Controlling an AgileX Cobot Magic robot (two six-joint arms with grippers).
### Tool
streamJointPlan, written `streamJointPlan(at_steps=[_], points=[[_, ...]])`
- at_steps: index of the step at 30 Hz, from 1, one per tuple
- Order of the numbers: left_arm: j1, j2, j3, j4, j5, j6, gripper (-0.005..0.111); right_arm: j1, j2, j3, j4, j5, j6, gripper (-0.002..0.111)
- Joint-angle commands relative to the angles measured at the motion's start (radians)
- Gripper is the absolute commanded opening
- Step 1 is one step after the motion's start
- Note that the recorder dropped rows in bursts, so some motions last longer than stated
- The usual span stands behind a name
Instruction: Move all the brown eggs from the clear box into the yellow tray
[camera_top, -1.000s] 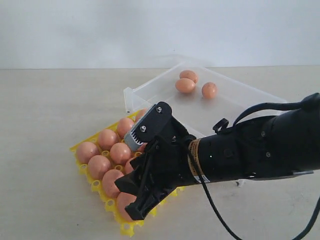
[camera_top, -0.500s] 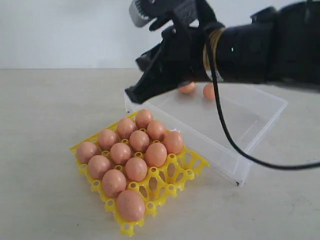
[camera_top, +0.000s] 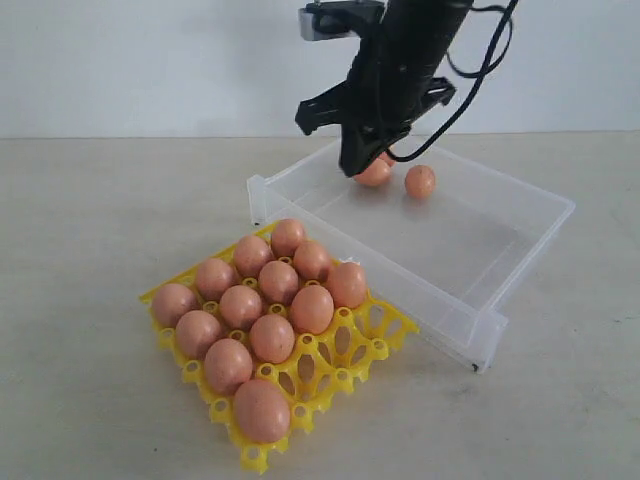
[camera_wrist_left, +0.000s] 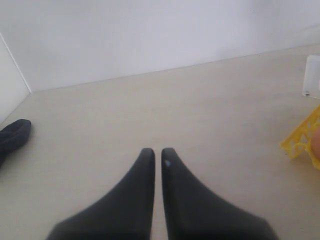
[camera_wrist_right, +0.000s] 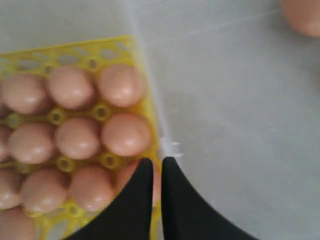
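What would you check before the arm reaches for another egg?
1. Right pincer empty: ok, nothing between its tips.
2. Right pincer opened for a grab: not ok, it is shut.
3. Brown eggs waiting in the clear box: ok, three show; any more behind the arm, cannot tell.
4. Free cups in the yellow tray: ok, several stand empty.
5. Left pincer out of the way: ok, shut, off to one side of the tray.
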Motion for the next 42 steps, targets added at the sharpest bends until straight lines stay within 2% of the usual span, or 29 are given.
streamJointPlan(at_steps=[1,3,6,11,14,22,25,42], points=[[0.001,-0.003,0.003,0.001,0.0,-0.004,0.004,0.045,-0.003,-0.023,0.195,0.023,-0.205,0.0],[0.001,-0.003,0.003,0.001,0.0,-0.004,0.004,0.112,-0.023,-0.009,0.146,0.023,-0.207,0.0],[0.001,-0.003,0.003,0.001,0.0,-0.004,0.004,0.265,-0.069,0.101,0.109,0.023,-0.207,0.0],[0.001,-0.003,0.003,0.001,0.0,-0.004,0.004,0.383,-0.071,0.205,-0.065,0.023,-0.075,0.0],[0.001,-0.003,0.003,0.001,0.0,-0.004,0.004,0.418,-0.071,0.256,-0.058,0.023,-0.073,0.0],[0.001,-0.003,0.003,0.001,0.0,-0.004,0.004,0.435,-0.071,0.345,-0.09,0.023,-0.079,0.0],[0.001,-0.003,0.003,0.001,0.0,-0.004,0.004,0.435,-0.068,0.359,-0.082,-0.032,-0.075,0.0],[0.001,-0.003,0.003,0.001,0.0,-0.004,0.004,0.435,0.014,0.359,-0.073,-0.119,-0.068,0.0]])
